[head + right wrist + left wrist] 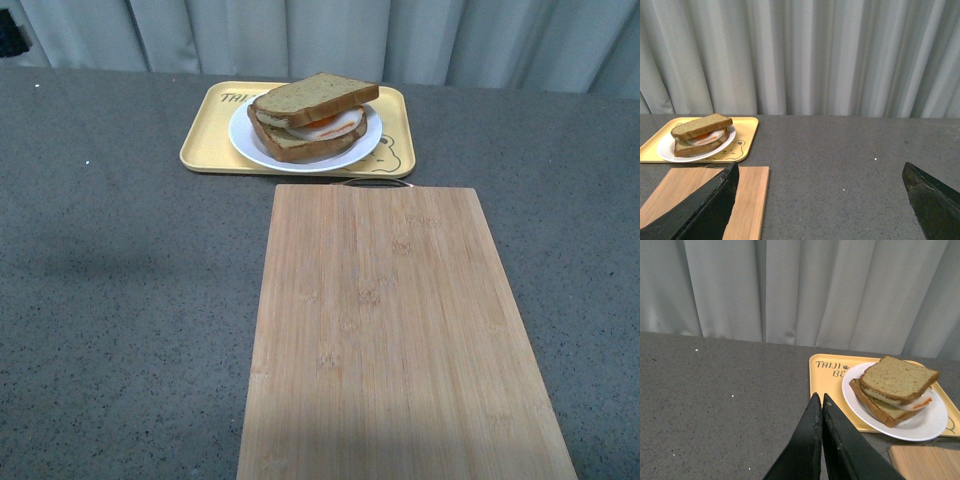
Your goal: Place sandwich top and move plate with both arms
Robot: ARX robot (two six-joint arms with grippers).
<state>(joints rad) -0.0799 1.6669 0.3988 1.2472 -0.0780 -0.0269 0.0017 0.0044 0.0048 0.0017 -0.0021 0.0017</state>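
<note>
The sandwich top (315, 97) lies on the fried egg and lower slice, all stacked on the white plate (246, 140). The plate rests on a yellow tray at the far middle of the table. Only a small part of one arm shows in the front view. In the left wrist view my left gripper (821, 398) is shut and empty, its tips close to the tray's near corner, with the sandwich top (900, 377) and plate (927, 425) just beyond. In the right wrist view my right gripper (820, 167) is wide open over bare table, far from the sandwich top (701, 125) and plate (665, 149).
The yellow tray (205, 140) bears a bear drawing. A large wooden cutting board (390, 330) lies in front of it, reaching the table's near edge, with a metal handle at its far end. Grey curtains hang behind the dark speckled table (110, 280).
</note>
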